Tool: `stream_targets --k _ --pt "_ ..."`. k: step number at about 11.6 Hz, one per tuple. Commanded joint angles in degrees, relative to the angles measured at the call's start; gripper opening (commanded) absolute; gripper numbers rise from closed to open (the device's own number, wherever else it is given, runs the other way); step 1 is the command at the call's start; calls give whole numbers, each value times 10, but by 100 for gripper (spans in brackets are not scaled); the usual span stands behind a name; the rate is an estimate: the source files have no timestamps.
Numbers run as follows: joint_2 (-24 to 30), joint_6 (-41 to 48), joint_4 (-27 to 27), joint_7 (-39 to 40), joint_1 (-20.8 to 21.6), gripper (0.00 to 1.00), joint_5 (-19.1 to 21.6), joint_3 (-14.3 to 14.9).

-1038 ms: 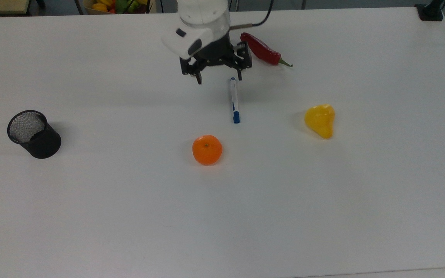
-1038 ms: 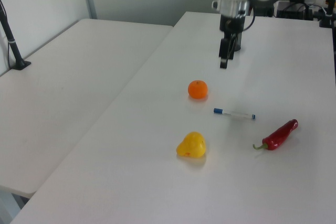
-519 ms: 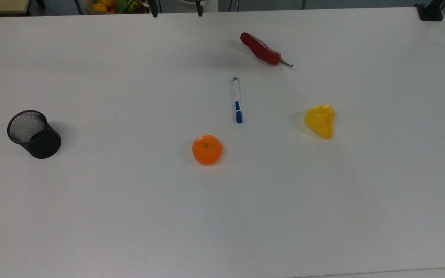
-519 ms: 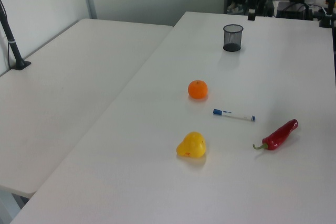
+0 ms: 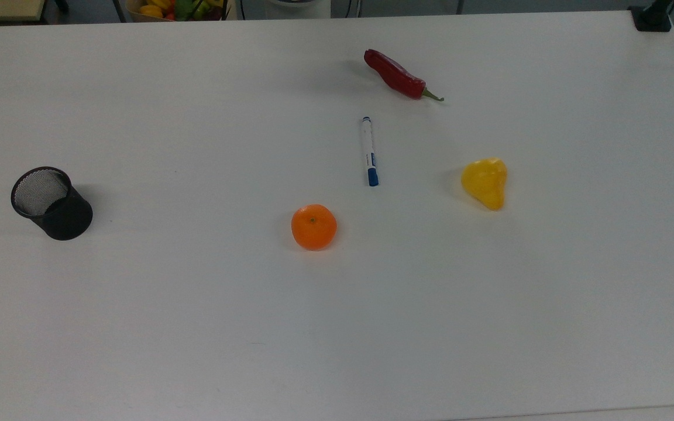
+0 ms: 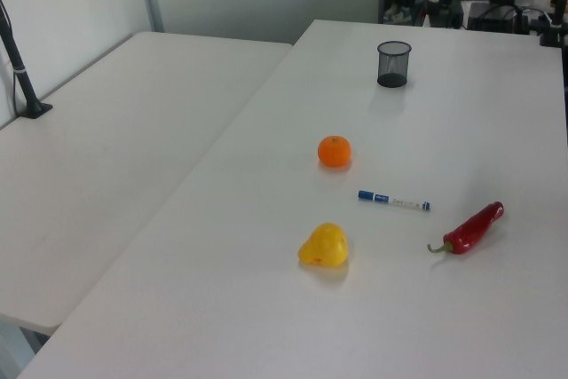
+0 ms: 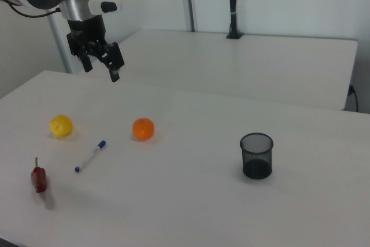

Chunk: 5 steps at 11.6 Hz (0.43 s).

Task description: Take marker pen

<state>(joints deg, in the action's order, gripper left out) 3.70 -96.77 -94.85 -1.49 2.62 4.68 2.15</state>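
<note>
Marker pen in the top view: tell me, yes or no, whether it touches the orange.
No. The marker pen lies flat on the white table, with bare tabletop between its blue cap and the orange.

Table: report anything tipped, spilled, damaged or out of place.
Nothing stands out. The marker pen lies flat on the white table, apart from the orange, yellow fruit and red chili. The black mesh cup stands upright. The gripper hangs above the table.

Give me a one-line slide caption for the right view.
Open gripper raised above white table holding marker pen, orange, chili, mesh cup.
</note>
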Motion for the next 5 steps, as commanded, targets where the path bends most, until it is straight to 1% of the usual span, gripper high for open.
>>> stream_targets --k 1,5 --pt "-2 -36 -2 31 12 100 -15 9" --pt "-4 -36 -2 34 12 100 -13 8"
